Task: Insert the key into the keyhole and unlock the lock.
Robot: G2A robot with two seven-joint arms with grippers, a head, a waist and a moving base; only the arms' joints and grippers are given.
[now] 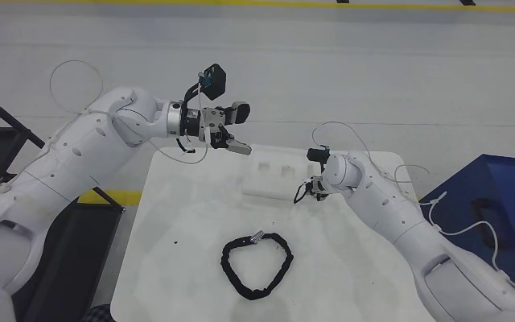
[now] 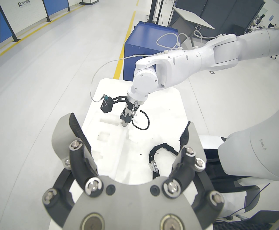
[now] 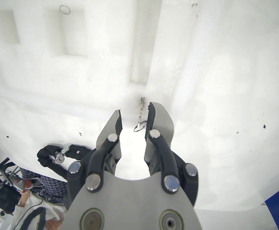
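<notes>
A small metal key (image 3: 140,115) with a wire ring lies on the white foam tray (image 1: 273,181). My right gripper (image 3: 135,110) is open just above it, one finger on each side of the key and neither touching it. In the top view the right gripper (image 1: 308,193) sits at the tray's right end. The black cable lock (image 1: 257,264) lies in a loop on the table, its metal cylinder (image 3: 59,159) showing the keyhole. My left gripper (image 1: 241,131) hangs open and empty above the table's far left corner, well away from the lock (image 2: 160,150).
The white table (image 1: 185,241) carries the foam tray with several rectangular recesses (image 3: 72,32), one holding a small ring (image 3: 65,9). A blue cabinet (image 1: 483,193) stands to the right of the table. Black stands sit on the left.
</notes>
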